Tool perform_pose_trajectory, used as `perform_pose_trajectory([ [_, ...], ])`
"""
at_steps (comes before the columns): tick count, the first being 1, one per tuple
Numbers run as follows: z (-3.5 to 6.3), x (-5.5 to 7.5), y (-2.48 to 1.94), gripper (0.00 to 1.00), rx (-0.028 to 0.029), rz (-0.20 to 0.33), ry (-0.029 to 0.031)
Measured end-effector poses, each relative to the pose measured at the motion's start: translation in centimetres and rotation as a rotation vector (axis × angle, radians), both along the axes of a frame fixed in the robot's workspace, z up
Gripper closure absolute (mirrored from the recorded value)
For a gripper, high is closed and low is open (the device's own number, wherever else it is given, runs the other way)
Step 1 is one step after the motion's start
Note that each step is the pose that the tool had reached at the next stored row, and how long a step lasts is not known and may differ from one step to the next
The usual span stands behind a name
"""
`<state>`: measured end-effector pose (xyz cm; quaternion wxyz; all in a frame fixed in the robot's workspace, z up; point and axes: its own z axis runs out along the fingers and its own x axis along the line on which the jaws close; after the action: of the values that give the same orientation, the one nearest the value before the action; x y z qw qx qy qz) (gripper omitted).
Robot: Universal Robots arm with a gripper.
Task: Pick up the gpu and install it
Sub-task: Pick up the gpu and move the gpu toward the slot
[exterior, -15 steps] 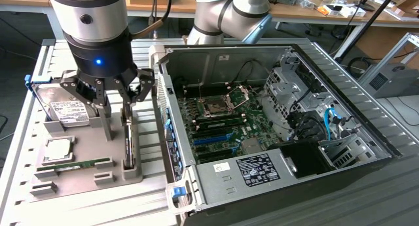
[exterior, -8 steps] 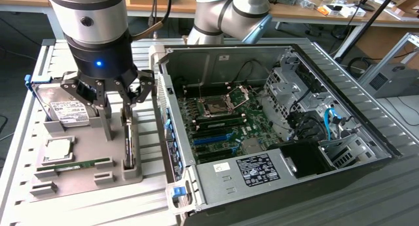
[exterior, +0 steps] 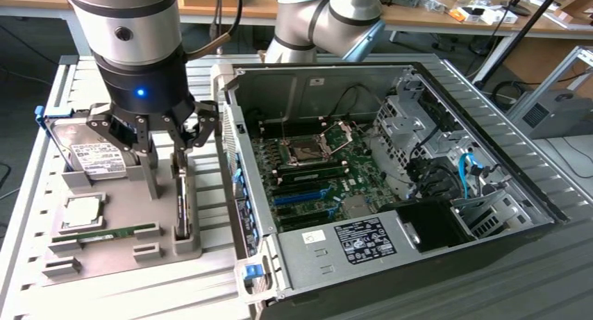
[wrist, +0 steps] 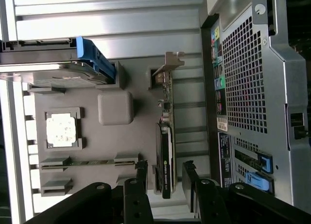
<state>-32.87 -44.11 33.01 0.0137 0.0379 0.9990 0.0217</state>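
**Gripper sitting over the gpu, jaws wide**

So the gpu (exterior: pixel 182 195) stands on its edge in a slot of the gray tray (exterior: pixel 111 257), along the tray side nearest the open PC case (exterior: pixel 371 250). The gripper (exterior: pixel 172 148) hangs just above it with jaws spread wide, one finger on either side of the card, gripping nothing. Sharing the tray: a hard drive (exterior: pixel 93 155) propped upright on the side away from the case, a CPU (exterior: pixel 82 212) lying flat, a green memory stick (exterior: pixel 104 234) standing on its edge, and a gray post (exterior: pixel 151 180) mid-tray. The case wall sits just beside the tray's gpu side, so it's tight there.
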Motion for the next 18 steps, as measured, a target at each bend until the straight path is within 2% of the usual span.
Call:
perform_pose_trajectory([
  [18, -0.62, 0.0, -0.05, 0.58, 0.0, 0.0, 0.0001],
])
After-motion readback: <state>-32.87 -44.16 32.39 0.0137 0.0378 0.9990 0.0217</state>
